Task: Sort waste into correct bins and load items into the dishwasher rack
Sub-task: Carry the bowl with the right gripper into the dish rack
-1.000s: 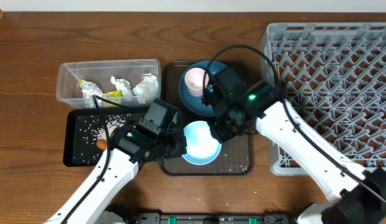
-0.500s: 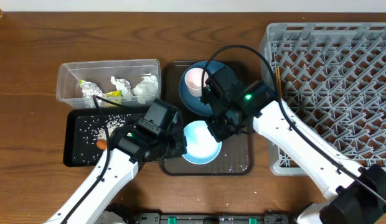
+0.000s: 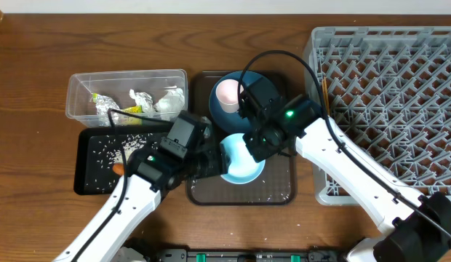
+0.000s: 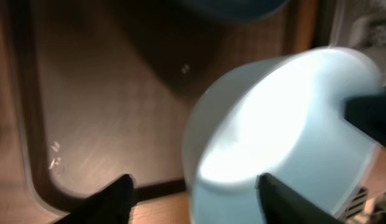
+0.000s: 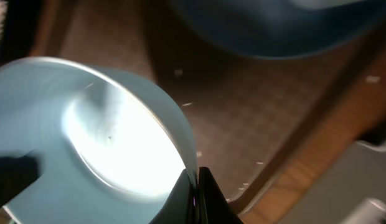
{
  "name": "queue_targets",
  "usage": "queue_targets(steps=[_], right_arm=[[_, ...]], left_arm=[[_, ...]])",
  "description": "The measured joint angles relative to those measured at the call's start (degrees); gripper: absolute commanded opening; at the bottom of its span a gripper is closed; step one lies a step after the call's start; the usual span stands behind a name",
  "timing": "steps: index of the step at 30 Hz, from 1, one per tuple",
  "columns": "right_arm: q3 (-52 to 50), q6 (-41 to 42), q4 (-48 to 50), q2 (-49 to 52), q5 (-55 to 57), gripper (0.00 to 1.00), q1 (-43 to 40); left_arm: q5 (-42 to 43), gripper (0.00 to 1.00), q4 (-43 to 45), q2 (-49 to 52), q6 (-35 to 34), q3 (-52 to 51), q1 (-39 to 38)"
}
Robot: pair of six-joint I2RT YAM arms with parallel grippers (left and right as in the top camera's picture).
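Now right claw (image 5: 196, 179) pinching rim of tilted pale bowl (image 5: 112, 137); left claw (image 4: 194, 194) gaping wide, bowl just ahead.

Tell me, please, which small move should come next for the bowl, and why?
Probably the right gripper should lift the bowl clear of the tray, toward the rack. Its jaws are shut on the rim, the bowl hangs tilted, and the left gripper is open, not gripping it.

Dark wood tbl (image 3: 36, 211) w/ pale strip (image 3: 138, 6) along far edge.
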Motion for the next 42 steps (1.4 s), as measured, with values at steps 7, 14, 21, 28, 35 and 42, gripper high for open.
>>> queue_targets(steps=[7, 14, 21, 28, 35, 42], right_arm=[[-0.09, 3.28, 5.9, 0.0, 19.85, 0.01, -1.18], [-0.11, 3.54, 18.1, 0.0, 41.46, 0.01, -5.53], [-0.17, -9.53, 34.84, 0.0, 52.22, 0.01, -13.31], [-0.24, -33.81, 49.77, 0.02, 54.82, 0.01, -24.5], [-0.31, -45.18, 62.29, 0.44, 55.98, 0.01, -36.54], [-0.28, -47.5, 66.18, 6.14, 56.83, 0.01, -42.36]], left_arm=[[-0.02, 0.87, 5.11, -7.48, -0.24, 0.98, 0.0], [-0.02, 0.93, 5.22, -13.51, -0.35, 1.2, 0.0], [-0.02, 0.96, 5.01, -13.38, -0.37, 1.25, 0.0], [-0.02, 0.98, 4.96, -12.66, -0.37, 1.25, 0.02], [-0.02, 0.98, 4.96, -12.44, -0.37, 1.25, 0.0], [-0.02, 0.98, 4.94, -12.44, -0.37, 1.27, 0.0]])
